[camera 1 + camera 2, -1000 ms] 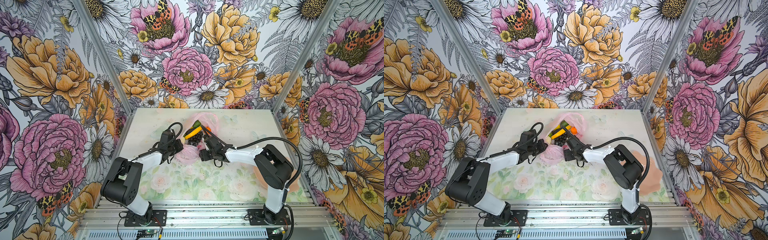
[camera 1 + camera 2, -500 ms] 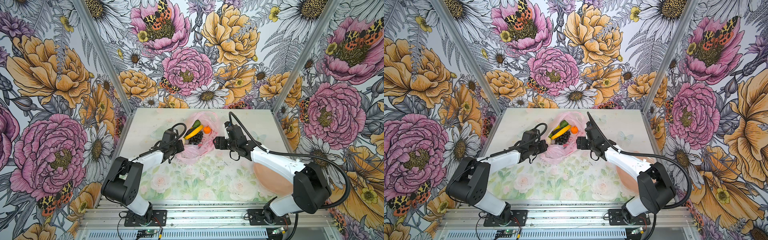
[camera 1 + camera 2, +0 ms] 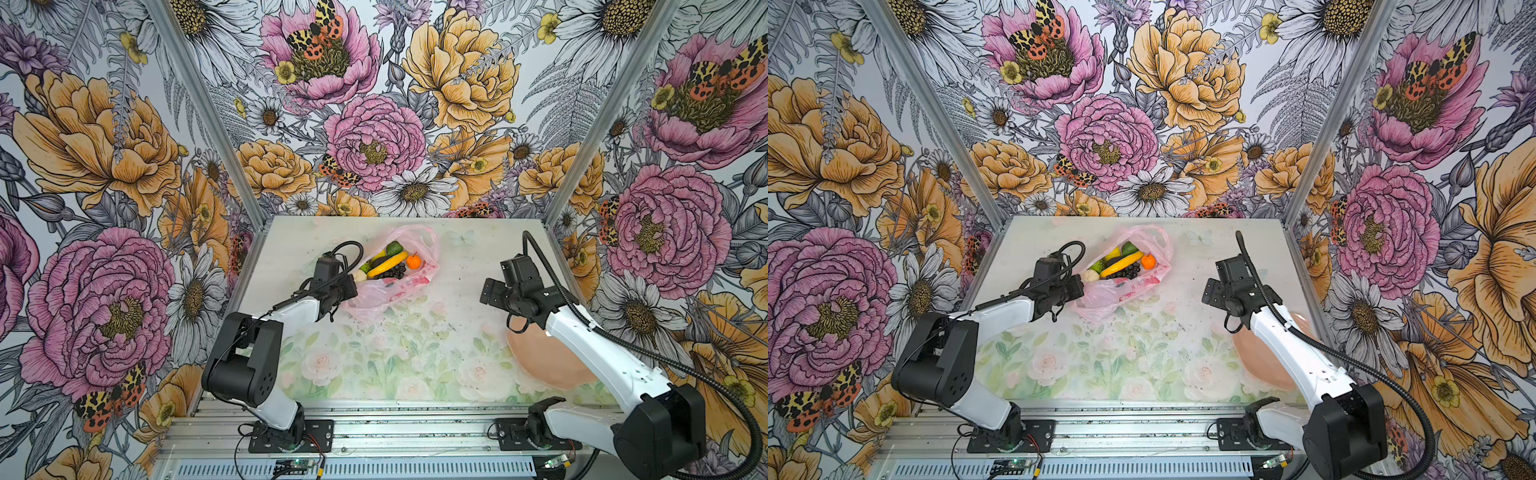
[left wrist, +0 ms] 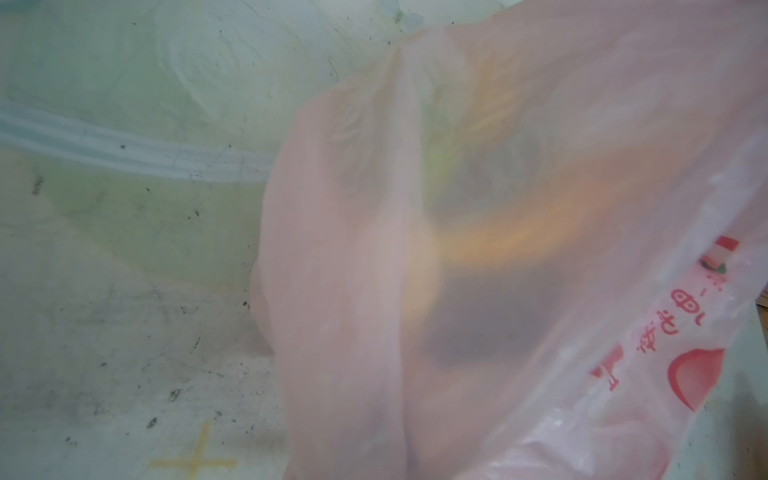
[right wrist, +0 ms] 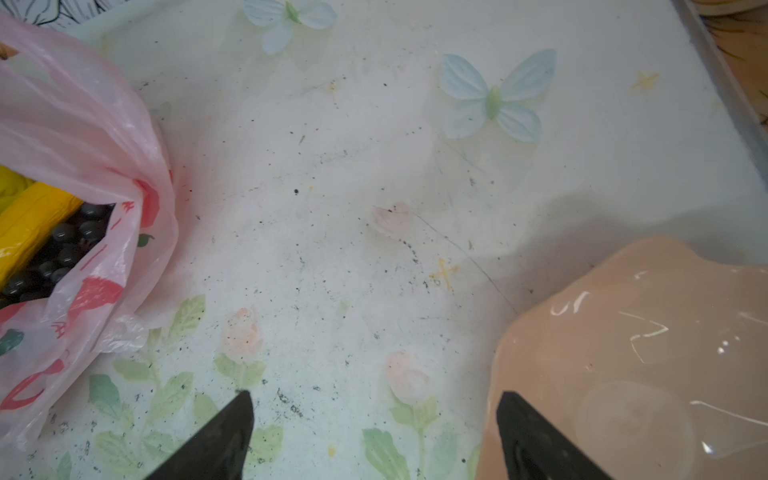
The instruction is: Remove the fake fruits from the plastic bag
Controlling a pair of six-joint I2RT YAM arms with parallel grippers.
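The left gripper point(image 3: 348, 287) is clenched tight, and the pink film bunched across its wrist camera says it has the bag point(image 3: 390, 286) pinched by the edge nearest it, at the bag's 8 o'clock in both top views. The right gripper point(image 5: 372, 395) stands released, jaws spread wide with nothing between them, hanging over the table point(image 3: 457, 266) at about 3 o'clock from the bag and well apart from it. The bag lies toward the table's 12 o'clock, its mouth gaping, with the fruits point(image 3: 1121, 264) heaped inside: a banana point(image 3: 386, 264) across the middle, grapes point(image 3: 394, 272) touching it at 5 o'clock, a tangerine point(image 3: 413, 261) at its 3 o'clock, green pieces around 11. A plate point(image 3: 540, 357) sits at the table's 4 o'clock, partly under the right arm
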